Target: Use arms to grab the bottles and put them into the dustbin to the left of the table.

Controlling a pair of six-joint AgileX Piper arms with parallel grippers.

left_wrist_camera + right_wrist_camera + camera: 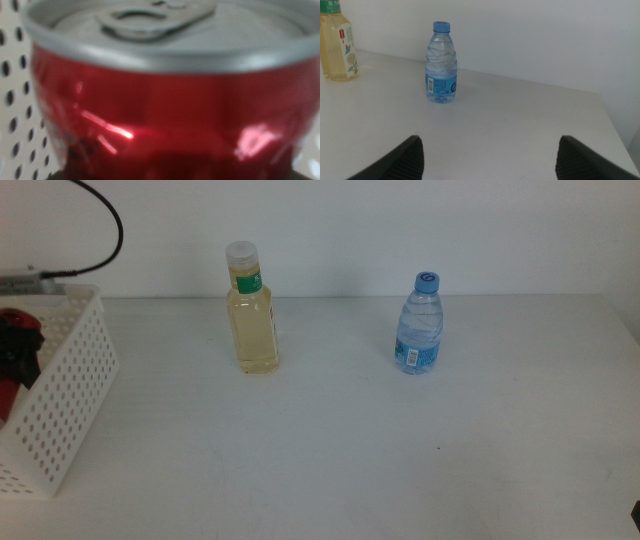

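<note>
mostly blurred red can (165, 115) fills left wrist view, left hand grip indiscernible, perforated dustbin (62, 395) behind, right hand (487, 160) spread wide over counter (350, 450).

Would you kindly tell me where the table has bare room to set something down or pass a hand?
The table is bare across its whole near half, and between the yellow bottle and the water bottle. Right of the water bottle is also free. It is crowded only at the left, where the dustbin holds the red can.
</note>
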